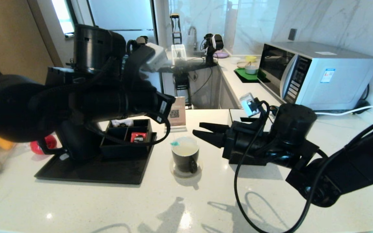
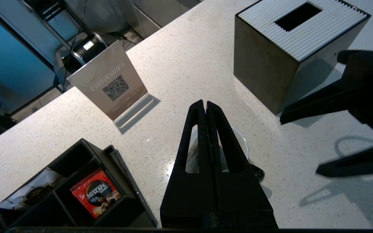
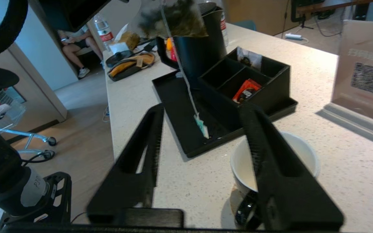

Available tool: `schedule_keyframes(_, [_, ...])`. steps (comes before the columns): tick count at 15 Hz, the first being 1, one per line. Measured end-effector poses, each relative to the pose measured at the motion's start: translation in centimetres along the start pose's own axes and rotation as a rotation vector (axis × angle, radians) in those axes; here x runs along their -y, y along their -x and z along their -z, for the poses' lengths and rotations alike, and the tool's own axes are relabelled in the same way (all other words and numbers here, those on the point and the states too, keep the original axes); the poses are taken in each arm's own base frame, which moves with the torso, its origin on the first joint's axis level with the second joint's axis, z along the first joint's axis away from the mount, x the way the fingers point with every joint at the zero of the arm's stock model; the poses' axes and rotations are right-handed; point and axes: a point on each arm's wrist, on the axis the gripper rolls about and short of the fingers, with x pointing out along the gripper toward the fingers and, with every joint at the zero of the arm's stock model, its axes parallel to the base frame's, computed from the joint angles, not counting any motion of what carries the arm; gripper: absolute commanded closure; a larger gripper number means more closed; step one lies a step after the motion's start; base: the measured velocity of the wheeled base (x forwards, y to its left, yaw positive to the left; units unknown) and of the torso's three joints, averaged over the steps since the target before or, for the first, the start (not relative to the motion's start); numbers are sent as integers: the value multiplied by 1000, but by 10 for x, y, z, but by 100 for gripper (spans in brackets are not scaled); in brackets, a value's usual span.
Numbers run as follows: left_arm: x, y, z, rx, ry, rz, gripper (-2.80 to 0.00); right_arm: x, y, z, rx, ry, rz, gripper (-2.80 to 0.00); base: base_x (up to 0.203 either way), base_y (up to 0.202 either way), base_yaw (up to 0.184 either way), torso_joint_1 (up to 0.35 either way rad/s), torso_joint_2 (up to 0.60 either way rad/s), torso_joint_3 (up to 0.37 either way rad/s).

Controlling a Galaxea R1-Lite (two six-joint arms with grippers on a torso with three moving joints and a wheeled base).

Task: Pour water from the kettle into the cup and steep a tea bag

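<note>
Countertop (image 1: 108, 207): one cup (image 1: 185, 157), one kettle (image 3: 202, 48).

White speckled counter (image 1: 108, 207); marble wall (image 1: 319, 22) far right, microwave (image 1: 316, 74) against it. Far sink and tap (image 1: 193, 35). Bright window (image 1: 62, 14) far left; wood floor (image 3: 79, 106).

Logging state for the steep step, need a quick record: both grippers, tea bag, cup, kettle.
left gripper: shut on tea bag, above cup
right gripper: open, empty, beside cup
tea bag: hanging over cup, tag dangling near rim
cup: upright on coaster, contents unclear
kettle: upright on black tray, not held
</note>
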Motion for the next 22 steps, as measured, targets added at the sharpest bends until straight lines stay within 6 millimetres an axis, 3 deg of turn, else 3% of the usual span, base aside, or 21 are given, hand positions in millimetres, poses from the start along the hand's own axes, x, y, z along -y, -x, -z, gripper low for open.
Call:
schedule_keyframes(11, [12,5,-7,24,-14,36,0,-7,-41,21,37,27,-87,-280,0,0,0,0,0,0])
schedule_keyframes(22, [21,7,-10,34,-22,46,0,-8,-52,46,17,13,-104,-280,0,0,0,0,0,0])
